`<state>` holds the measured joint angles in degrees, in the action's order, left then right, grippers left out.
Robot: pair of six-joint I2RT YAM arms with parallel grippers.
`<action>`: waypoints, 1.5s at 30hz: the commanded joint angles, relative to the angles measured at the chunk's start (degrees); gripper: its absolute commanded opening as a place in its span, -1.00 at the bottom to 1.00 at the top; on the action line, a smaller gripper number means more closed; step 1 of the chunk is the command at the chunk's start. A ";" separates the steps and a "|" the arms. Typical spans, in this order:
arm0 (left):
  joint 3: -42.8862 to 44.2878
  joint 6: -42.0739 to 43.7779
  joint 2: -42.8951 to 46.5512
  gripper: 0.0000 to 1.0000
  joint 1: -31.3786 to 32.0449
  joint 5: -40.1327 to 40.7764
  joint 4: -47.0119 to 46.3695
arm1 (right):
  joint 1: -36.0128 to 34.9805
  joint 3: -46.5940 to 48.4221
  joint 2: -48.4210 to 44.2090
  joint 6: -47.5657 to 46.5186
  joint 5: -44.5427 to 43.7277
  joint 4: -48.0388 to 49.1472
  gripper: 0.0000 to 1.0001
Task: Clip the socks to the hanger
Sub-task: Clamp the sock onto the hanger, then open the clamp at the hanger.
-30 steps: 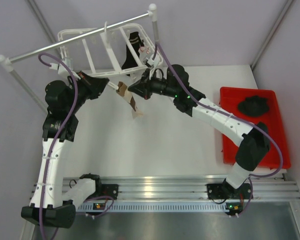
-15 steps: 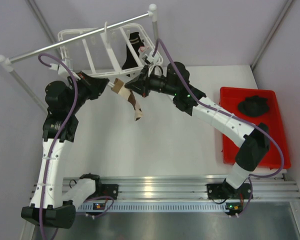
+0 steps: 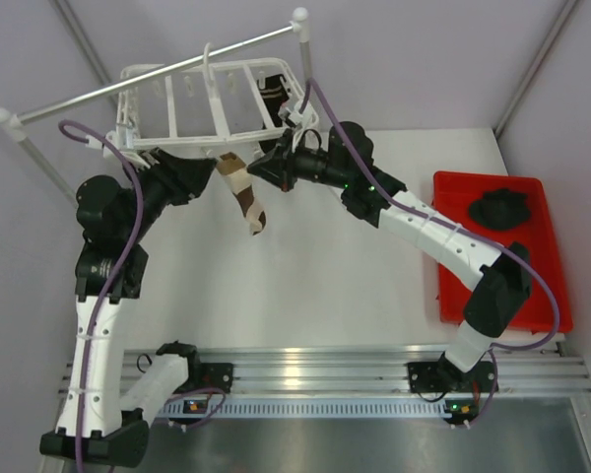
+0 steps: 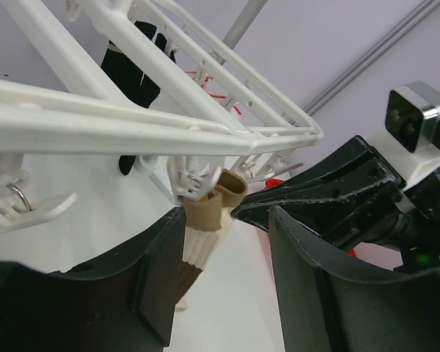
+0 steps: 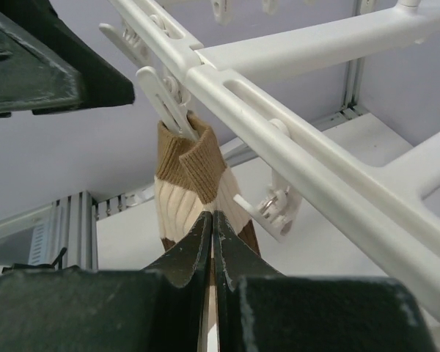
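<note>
Dangling from a hanger (image 5: 293, 154) clip (image 5: 167, 101), the cream sock (image 5: 187, 172) sits just beyond parted left jaws — right jaws closed.

No text, label or number is readable on the white plastic drying frame (image 3: 217, 108) or, seemingly, the red plastic tray (image 3: 458, 192).

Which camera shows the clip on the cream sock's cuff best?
Right wrist: the clip pinches the cuff close up. Left wrist shows it smaller and cluttered; top view shows only the hanging sock.
</note>
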<state>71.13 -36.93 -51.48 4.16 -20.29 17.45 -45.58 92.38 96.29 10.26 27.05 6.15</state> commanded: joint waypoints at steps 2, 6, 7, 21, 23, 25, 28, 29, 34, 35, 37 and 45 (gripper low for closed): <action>2.95 1.68 3.93 0.08 0.14 -0.45 -1.28 | 0.67 2.02 -2.51 -0.95 -0.24 1.14 -1.00; 6.03 6.32 4.73 0.06 0.14 2.97 3.89 | 1.55 2.28 -2.78 -1.38 -0.24 0.70 -1.00; 6.73 7.47 4.64 0.05 0.14 4.02 5.21 | 1.72 2.28 -2.86 -1.47 -0.24 0.62 -1.00; 11.05 21.10 2.44 -0.06 0.14 10.80 15.42 | 4.45 2.54 -3.74 -2.97 0.02 -0.88 -1.00; 10.08 21.81 2.44 -0.06 0.14 10.89 15.07 | 4.71 2.54 -3.83 -3.32 0.29 -1.05 -1.00; 9.03 22.68 2.62 -0.04 0.14 10.45 13.32 | 4.98 2.54 -4.00 -3.67 0.90 -1.49 -1.00; 6.75 23.83 2.44 -0.05 0.14 7.20 9.81 | 5.24 2.28 -4.27 -3.93 1.43 -1.67 -1.00; 6.30 23.83 2.18 -0.06 0.14 6.59 8.40 | 5.24 2.19 -4.18 -4.02 1.52 -1.76 -1.00; 3.84 22.96 1.48 -0.19 0.14 4.04 1.89 | 5.24 2.10 -4.36 -4.11 2.57 -1.76 -1.00; 3.05 22.34 1.39 -0.23 0.14 3.77 0.32 | 5.33 2.19 -4.36 -4.02 2.83 -1.76 -1.00; 1.91 21.64 1.30 -0.24 0.14 2.37 -1.10 | 5.24 2.10 -4.53 -4.11 3.01 -1.85 -1.00; 0.41 18.12 1.21 -0.30 0.14 -0.62 -4.80 | 5.24 2.19 -4.53 -5.42 3.10 -2.37 -0.96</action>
<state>71.44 -16.95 -50.41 4.19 -19.27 18.79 -40.71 92.38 94.61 6.31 29.63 2.83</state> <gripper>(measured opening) 0.355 0.015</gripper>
